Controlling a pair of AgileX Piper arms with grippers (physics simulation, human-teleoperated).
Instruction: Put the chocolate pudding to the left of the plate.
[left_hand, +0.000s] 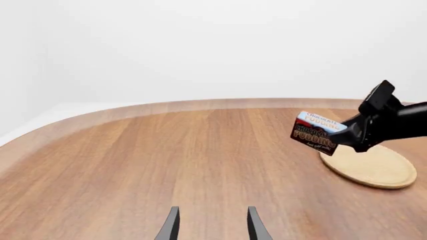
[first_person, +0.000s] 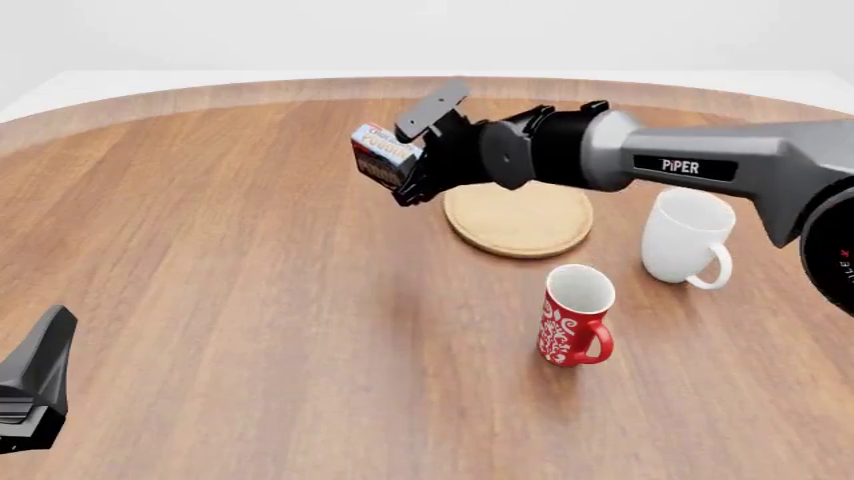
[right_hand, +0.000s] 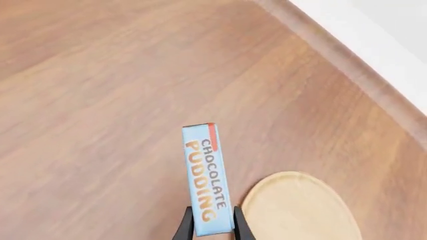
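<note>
Your right gripper (first_person: 411, 172) is clamped on the small dark-brown-and-red chocolate pudding box (first_person: 382, 156) with its light blue band, held in the air just left of the flat round tan wooden plate (first_person: 521, 221). Your left gripper (left_hand: 212, 225) has its fingers apart, holding nothing, above the smooth wood-grain table (first_person: 240, 260).

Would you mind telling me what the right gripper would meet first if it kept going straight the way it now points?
Probably bare table. The right gripper, shut on the chocolate pudding, points down at wood beside the plate; the box's far end would touch first. Depth is unclear.
</note>
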